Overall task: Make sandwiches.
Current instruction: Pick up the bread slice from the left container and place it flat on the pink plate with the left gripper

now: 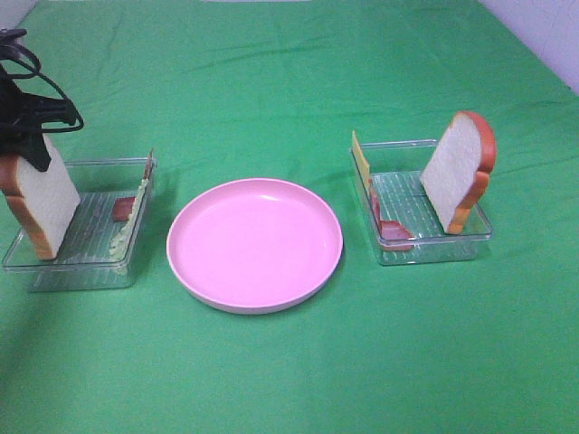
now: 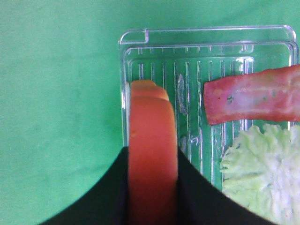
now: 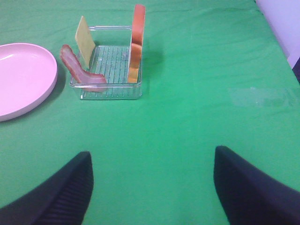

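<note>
My left gripper (image 1: 34,149) is at the far left, shut on the top edge of an upright white bread slice (image 1: 43,203) that stands in the left clear tray (image 1: 81,271). In the left wrist view the orange-brown crust (image 2: 152,122) sits between the two black fingers (image 2: 98,197). Bacon (image 2: 258,96) and pale green lettuce (image 2: 262,173) lie in that tray. The right tray (image 1: 434,249) holds an upright bread slice (image 1: 457,172), a cheese slice (image 1: 362,158) and bacon (image 1: 391,228). My right gripper (image 3: 152,187) is open and empty over the green cloth, well short of the right tray (image 3: 110,91).
A round pink plate (image 1: 255,244) lies between the two trays and holds nothing; it also shows in the right wrist view (image 3: 18,77). Green cloth covers the table. A pale wall edge shows at the far right corner (image 1: 543,36).
</note>
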